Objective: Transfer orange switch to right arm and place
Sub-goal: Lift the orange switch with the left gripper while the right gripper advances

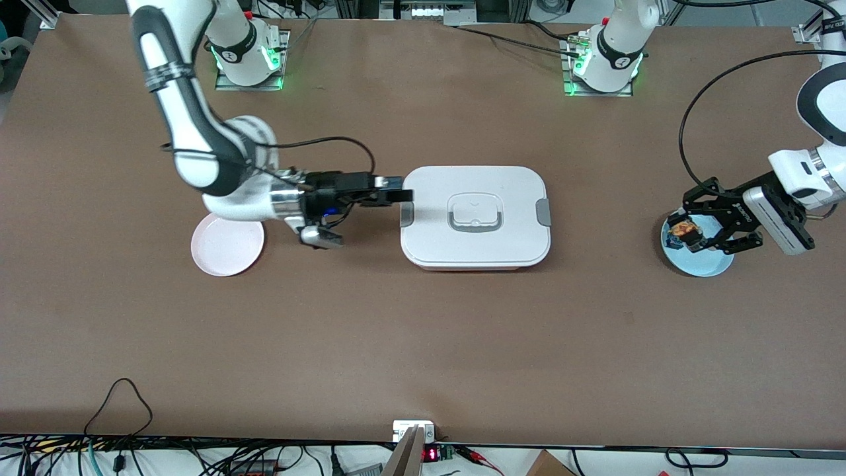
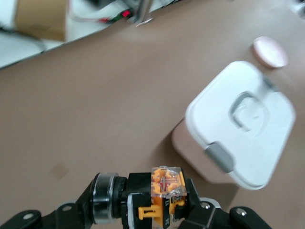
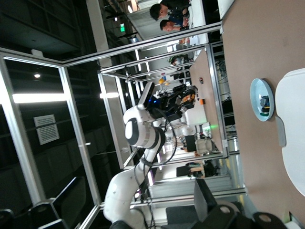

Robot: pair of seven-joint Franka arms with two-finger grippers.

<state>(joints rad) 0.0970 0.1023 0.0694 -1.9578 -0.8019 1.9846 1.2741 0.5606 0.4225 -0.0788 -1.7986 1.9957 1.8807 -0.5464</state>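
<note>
**Switch in left gripper, over the blue plate**

Front view: I have the left gripper (image 1: pixel 694 231) clamped on the orange switch (image 1: pixel 685 231), in the air over the blue plate (image 1: pixel 710 268), which sits at 3 o'clock from the box (image 1: pixel 476 215). The pink plate (image 1: pixel 227 246) sits at 9 o'clock from the box.

The right gripper (image 1: pixel 395 190) lies level at the box's 9 o'clock edge, fingers wide, holding nothing.

Only the left wrist view shows switch detail: black body, clear-orange cap, yellow tab (image 2: pixel 166 183). It also shows the box's pinkish base (image 2: pixel 190 148) under the white lid.

Only the right wrist view shows the left arm (image 3: pixel 143 129) side-on, raised above the table.

Count: two arms, two plates, one box, one orange switch.
</note>
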